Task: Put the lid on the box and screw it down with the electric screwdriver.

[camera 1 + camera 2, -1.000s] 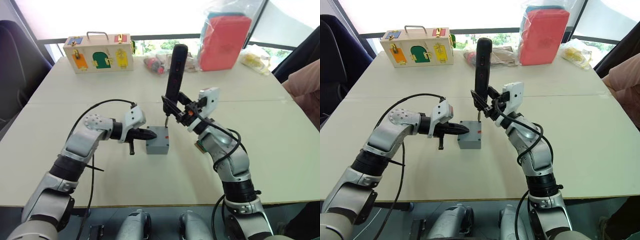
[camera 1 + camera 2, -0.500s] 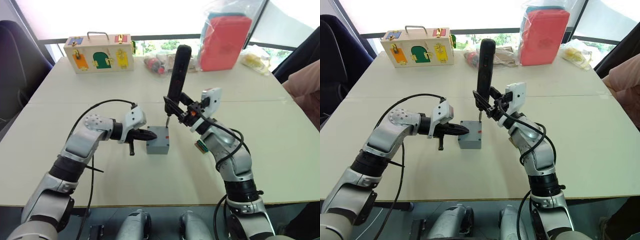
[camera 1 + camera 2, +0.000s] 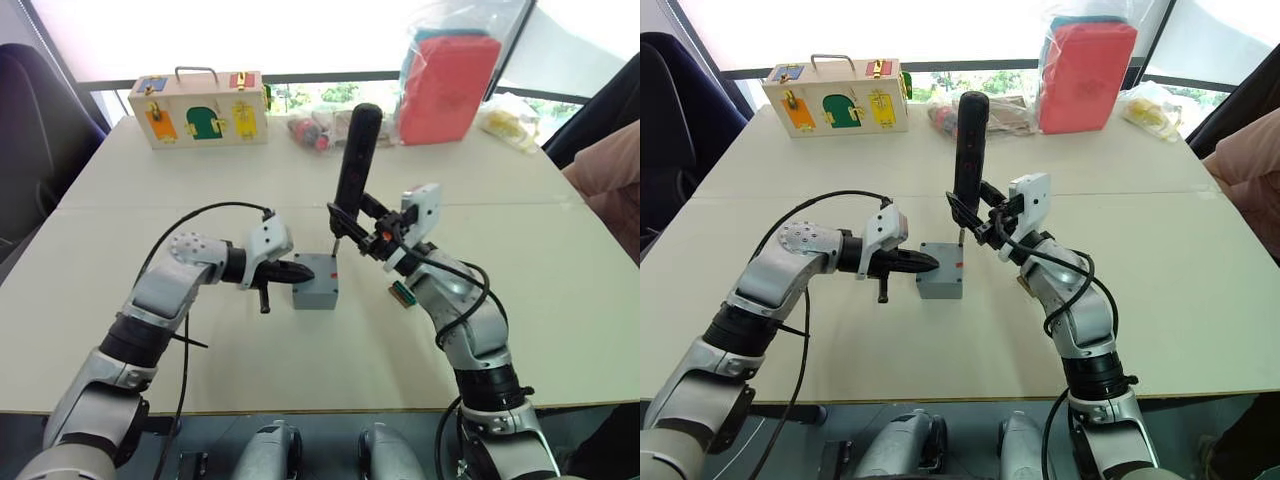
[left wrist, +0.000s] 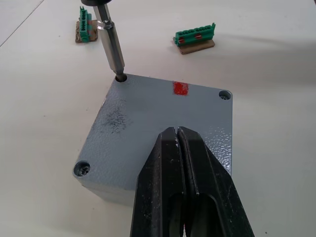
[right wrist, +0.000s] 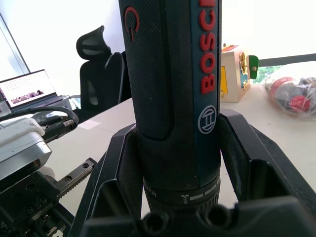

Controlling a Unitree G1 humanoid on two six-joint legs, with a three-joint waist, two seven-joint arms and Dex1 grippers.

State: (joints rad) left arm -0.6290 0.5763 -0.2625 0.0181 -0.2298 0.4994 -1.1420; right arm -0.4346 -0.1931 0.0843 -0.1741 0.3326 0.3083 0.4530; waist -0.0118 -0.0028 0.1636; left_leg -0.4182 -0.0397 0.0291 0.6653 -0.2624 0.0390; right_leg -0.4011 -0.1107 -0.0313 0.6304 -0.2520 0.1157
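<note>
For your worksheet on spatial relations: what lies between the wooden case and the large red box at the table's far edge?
A bag of red and dark items lies between the wooden case and the red box, seen from the head.

- Both arms have silver-grey metal shells with black joint bands.
- A black cable (image 3: 190, 215) loops over the left arm; another coils round the right forearm.
- White wrist camera housings (image 3: 268, 239) sit behind each black two-fingered gripper.
- The left elbow disc (image 3: 186, 247) has small holes.

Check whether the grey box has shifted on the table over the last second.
No. The box sits at the same spot against the table seam, with the left gripper pressing on it.
</note>
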